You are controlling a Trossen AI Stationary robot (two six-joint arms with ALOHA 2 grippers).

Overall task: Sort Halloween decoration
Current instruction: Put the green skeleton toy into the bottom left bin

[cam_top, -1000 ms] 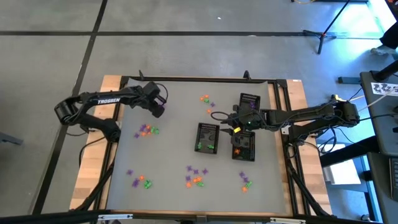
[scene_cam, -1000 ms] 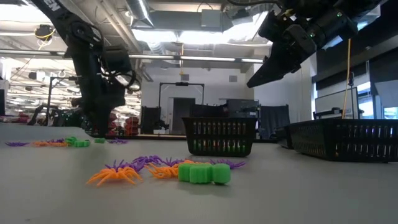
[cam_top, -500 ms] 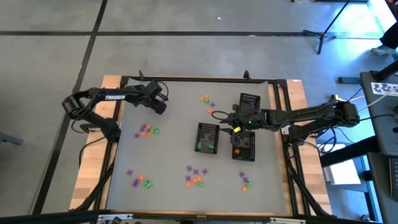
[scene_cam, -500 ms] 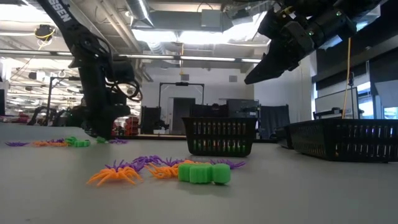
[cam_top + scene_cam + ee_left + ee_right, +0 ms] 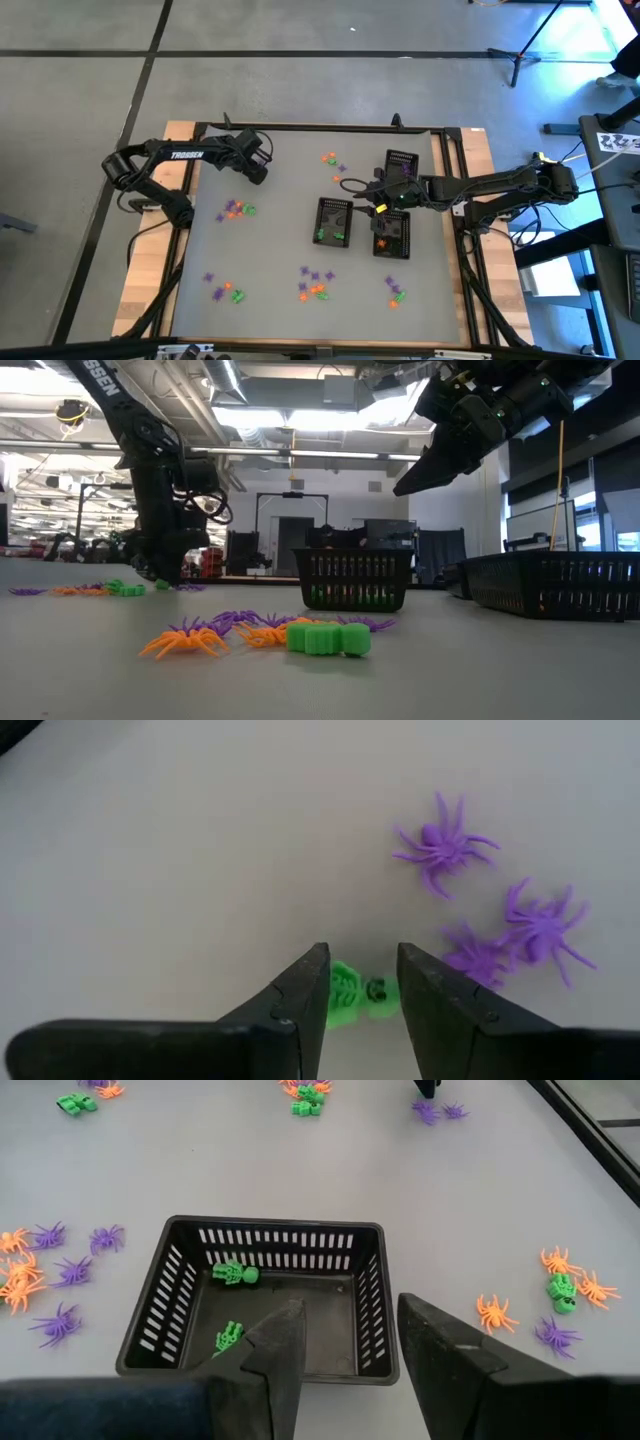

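Note:
The decoration is small orange, green and purple trinkets lying in clusters on the grey table (image 5: 280, 250), for instance at the left (image 5: 236, 210) and at the near middle (image 5: 314, 288). My left gripper (image 5: 256, 172) is low at the far left, open, with a green trinket (image 5: 356, 992) between its fingers and purple spiders (image 5: 443, 845) beside it. My right gripper (image 5: 376, 197) is open and empty, high above a black mesh basket (image 5: 260, 1295) that holds two green trinkets (image 5: 235, 1272). My left gripper points down from above, with one finger (image 5: 305, 995) on each side of the green trinket (image 5: 345, 988). The trinket lies on the table. I cannot tell whether the fingers touch it.
Three black mesh baskets stand right of the middle: one in the centre (image 5: 333, 221), one to its right (image 5: 392, 236), one farther back (image 5: 401, 163). More trinkets lie at the far middle (image 5: 331, 160), near left (image 5: 226, 292) and near right (image 5: 394, 291). The table's raised frame (image 5: 300, 127) borders it.
My left gripper has gone a little toward the table's right and far side, staying low over the table by the green trinket. Its arm has swung with it.

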